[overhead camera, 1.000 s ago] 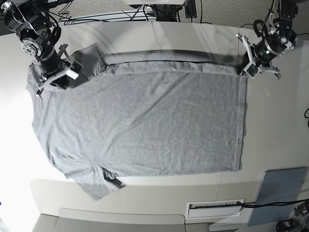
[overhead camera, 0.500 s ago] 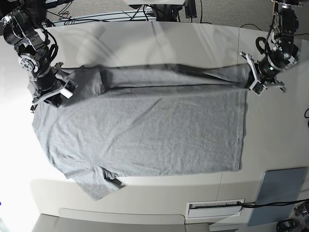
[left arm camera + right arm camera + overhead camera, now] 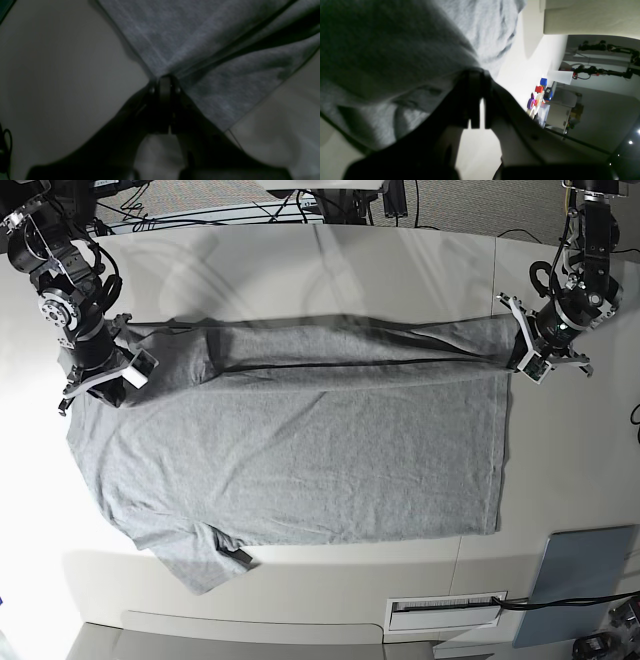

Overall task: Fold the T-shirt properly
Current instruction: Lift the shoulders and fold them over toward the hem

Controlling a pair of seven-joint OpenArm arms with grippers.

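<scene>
t-shirt (image 3: pixel 300 440) is spread across the tabletop (image 3: pixel 330 590), its far edge gathered into a raised fold between the two arms. one end of that fold is clenched in the left gripper (image 3: pixel 524 363), and the other end is clenched in the right gripper (image 3: pixel 122 380). below the fold, the grey cloth is laid flat, with a sleeve (image 3: pixel 200 560) stuck out at the near side.
</scene>
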